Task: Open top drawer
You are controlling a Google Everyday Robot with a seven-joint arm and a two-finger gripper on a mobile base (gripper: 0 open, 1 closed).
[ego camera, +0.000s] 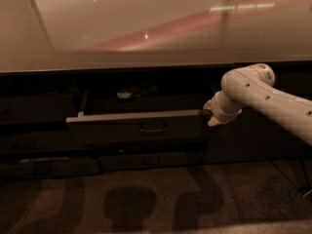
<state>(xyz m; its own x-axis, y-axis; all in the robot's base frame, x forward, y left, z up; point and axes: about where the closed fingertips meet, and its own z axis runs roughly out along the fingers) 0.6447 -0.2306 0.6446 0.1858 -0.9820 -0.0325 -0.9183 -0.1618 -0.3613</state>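
The top drawer (pixel 122 128) stands pulled out from under the counter. Its dark front has a central loop handle (pixel 153 129) and a pale rim along the top. A pale rail shows at its left side. Something small lies in the shadowed opening behind it. My gripper (pixel 210 115) is at the drawer front's right end, level with its top rim, at the tip of the white arm (pixel 265 96) that comes in from the right. It is not on the handle.
A glossy beige countertop (pixel 146 28) overhangs the drawers. A shallower dark drawer (pixel 151 161) sits below the open one. More dark drawer fronts (pixel 34 145) are to the left, a dark cabinet panel (pixel 253 140) to the right. Brown floor (pixel 156 199) lies in front.
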